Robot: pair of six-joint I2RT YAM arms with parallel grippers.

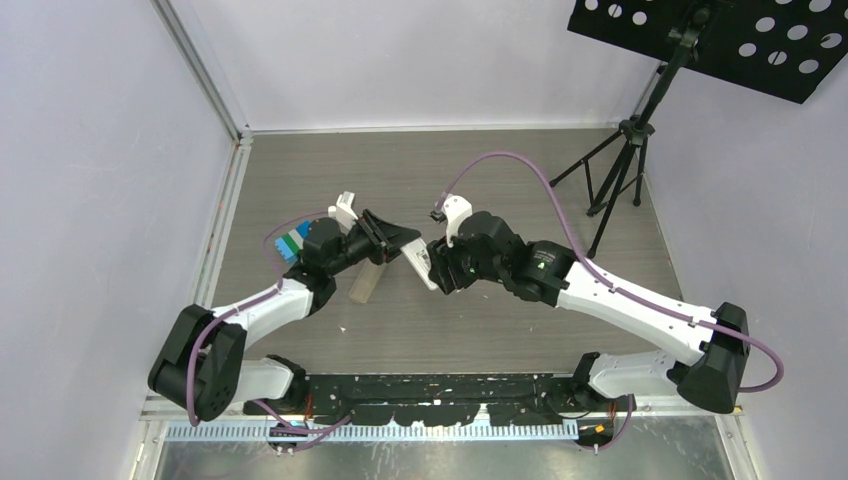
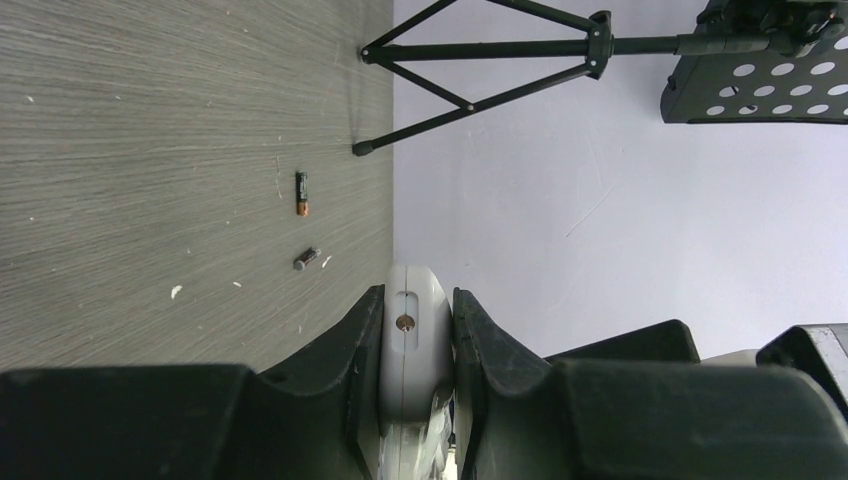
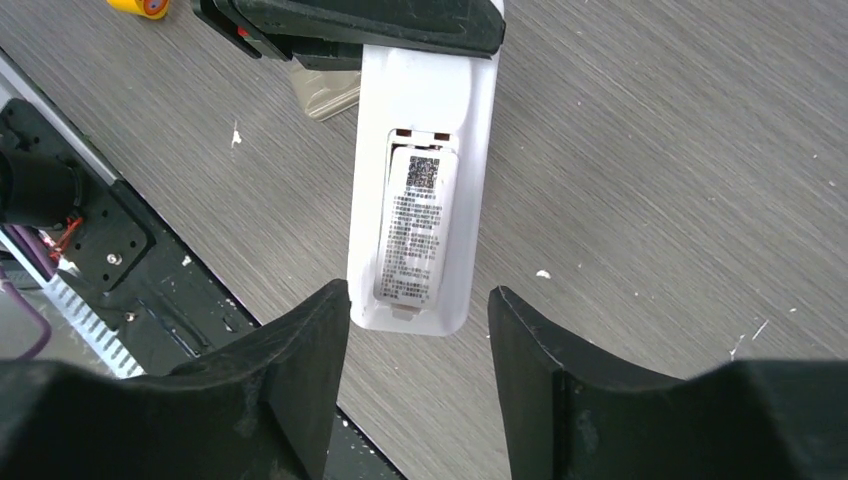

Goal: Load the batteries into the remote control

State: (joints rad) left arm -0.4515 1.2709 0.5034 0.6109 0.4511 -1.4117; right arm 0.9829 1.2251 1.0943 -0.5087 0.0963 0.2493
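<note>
- One remote control (image 3: 420,200), a white, smooth plastic rectangle with rounded corners, was off the bench (image 1: 450,170) at mid-bench, held between the two arms. Its back faced the right wrist camera, showing one panel covered by a printed label.
- Two batteries lay on the bench, well apart from the remote and toward the right, near a foot of the tripod (image 2: 470,75). One (image 2: 302,193) was a slim dark cylinder with an orange end. The other (image 2: 306,259) looked shorter, seen nearly end-on with a pale tip. They were apart from each other.
- One left hand (image 2: 417,300) was pinching the remote by its front and back faces at the end toward the left. Both black fingers pressed on the white casing.
- One right hand (image 3: 418,295) was spread. Its two blunt black fingers stood either side of the remote's other end, with a gap showing on only one side.
- One translucent grey-tan flat bar (image 1: 367,283) lay on the bench just under and near the left hand.
- One black music stand (image 1: 700,40) with a perforated plate stood at the far right.
- The bench was grey with a fine wood-grain texture, sprinkled with several small white flecks (image 2: 176,291).
</note>
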